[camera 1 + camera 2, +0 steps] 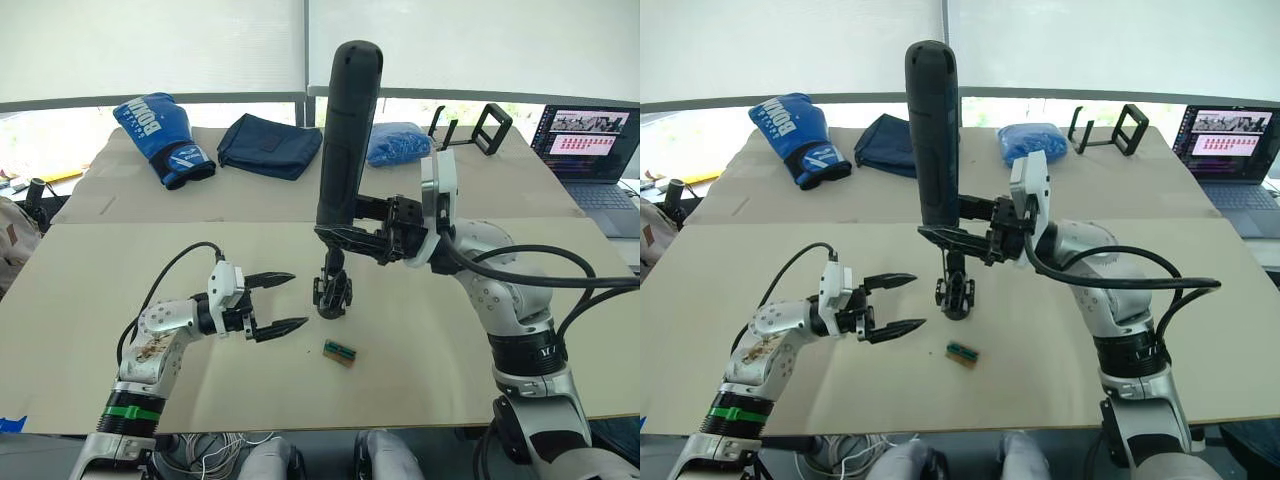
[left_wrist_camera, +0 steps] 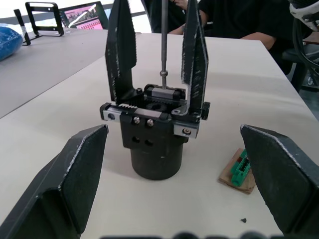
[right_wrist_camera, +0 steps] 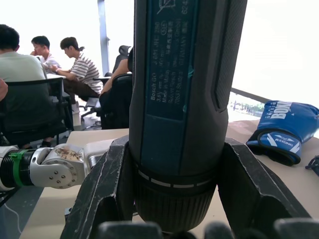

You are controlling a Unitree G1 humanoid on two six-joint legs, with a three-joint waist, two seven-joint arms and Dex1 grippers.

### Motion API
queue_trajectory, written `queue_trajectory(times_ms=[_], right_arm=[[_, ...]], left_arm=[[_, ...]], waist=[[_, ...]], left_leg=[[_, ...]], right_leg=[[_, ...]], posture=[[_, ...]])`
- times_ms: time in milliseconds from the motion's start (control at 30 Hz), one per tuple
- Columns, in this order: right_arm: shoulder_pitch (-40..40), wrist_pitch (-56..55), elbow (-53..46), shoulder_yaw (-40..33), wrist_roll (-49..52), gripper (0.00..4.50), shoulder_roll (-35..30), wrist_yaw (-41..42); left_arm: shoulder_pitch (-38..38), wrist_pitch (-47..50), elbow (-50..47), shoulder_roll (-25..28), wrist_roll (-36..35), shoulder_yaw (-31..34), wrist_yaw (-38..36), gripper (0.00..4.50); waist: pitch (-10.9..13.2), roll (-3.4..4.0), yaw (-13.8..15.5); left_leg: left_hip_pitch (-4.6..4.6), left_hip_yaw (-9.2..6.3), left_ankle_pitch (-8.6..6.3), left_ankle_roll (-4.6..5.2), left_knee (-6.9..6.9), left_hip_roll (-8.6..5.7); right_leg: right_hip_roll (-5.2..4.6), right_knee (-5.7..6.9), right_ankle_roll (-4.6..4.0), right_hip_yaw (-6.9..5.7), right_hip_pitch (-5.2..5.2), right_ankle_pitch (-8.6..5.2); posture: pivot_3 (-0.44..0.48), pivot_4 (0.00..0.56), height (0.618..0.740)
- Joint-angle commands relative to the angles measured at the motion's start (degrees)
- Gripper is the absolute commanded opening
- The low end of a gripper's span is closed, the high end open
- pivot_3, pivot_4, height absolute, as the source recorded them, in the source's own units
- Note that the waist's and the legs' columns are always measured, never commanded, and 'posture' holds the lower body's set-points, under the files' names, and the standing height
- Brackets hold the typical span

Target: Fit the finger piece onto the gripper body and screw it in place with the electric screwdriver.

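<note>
My right gripper point(image 1: 352, 238) is clamping the electric screwdriver point(image 1: 347, 135) upright, its bit tip hiding inside the gripper body point(image 2: 155, 132). My left gripper point(image 1: 276, 302) is hovering open and empty beside it, a small green block point(image 1: 340, 352) lying near on the worktop point(image 1: 420, 370).

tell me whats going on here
The right gripper holds the screwdriver upright, its bit down on top of the gripper body, which stands on the table with two fingers mounted. The left gripper sits open just beside the body, not touching it. A small green block lies nearby.
</note>
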Motion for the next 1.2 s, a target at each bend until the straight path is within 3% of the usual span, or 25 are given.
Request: queue_trajectory(times_ms=[33, 1200], right_arm=[[0.5, -1.6, -2.3, -1.2, 1.0, 1.94, 0.3, 0.9], [0.4, -0.2, -3.3, -0.8, 0.3, 1.94, 1.2, -0.1]], left_arm=[[0.4, 0.2, -2.4, -0.1, 0.0, -0.5, 0.5, 4.50], [0.9, 0.0, -1.3, -0.3, 1.2, -1.7, 0.4, 4.50]], waist=[[0.0, 0.00, 0.0], [0.0, 0.00, 0.0]], left_leg=[[0.00, 0.00, 0.00, 0.00, 0.00, 0.00], [0.01, 0.01, 0.00, 0.00, 0.01, 0.00]], right_leg=[[0.00, 0.00, 0.00, 0.00, 0.00, 0.00], [0.01, 0.02, 0.00, 0.01, 0.00, 0.00]], posture=[[0.000, 0.150, 0.740], [0.000, 0.150, 0.740]])
